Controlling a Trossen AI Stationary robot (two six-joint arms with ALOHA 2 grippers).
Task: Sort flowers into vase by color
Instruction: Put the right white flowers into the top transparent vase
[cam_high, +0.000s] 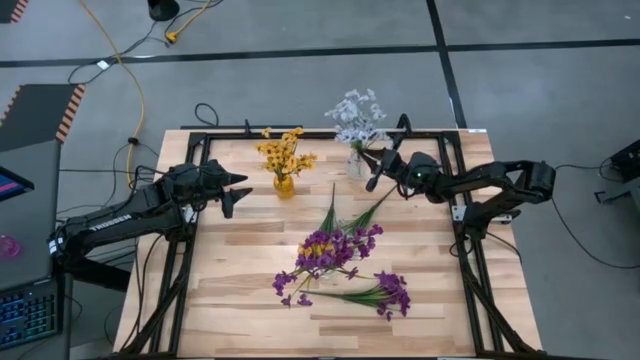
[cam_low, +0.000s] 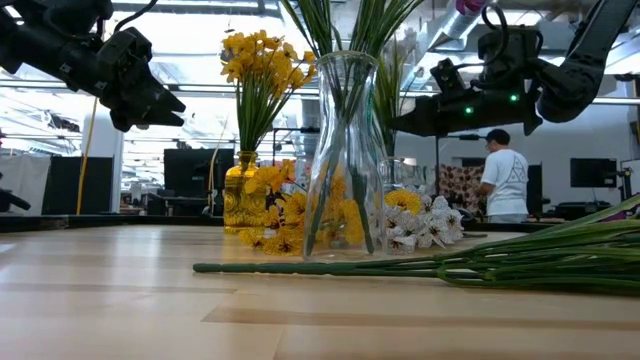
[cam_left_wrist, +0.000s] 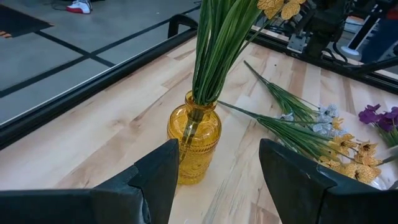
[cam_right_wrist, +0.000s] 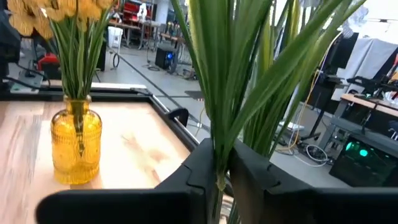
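Right gripper: beside the clear vase, fingers pinched on green stems of the white-blue flowers — upright in that vase.
Left gripper: part open, empty, near the yellow vase.
Purple flowers: one bunch upright in a second clear vase mid-table, another flat, stem pointing left — right arm nearer.

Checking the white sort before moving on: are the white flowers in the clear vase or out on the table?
Both. Some white flowers stand upright in the clear vase; others still lie on the table.
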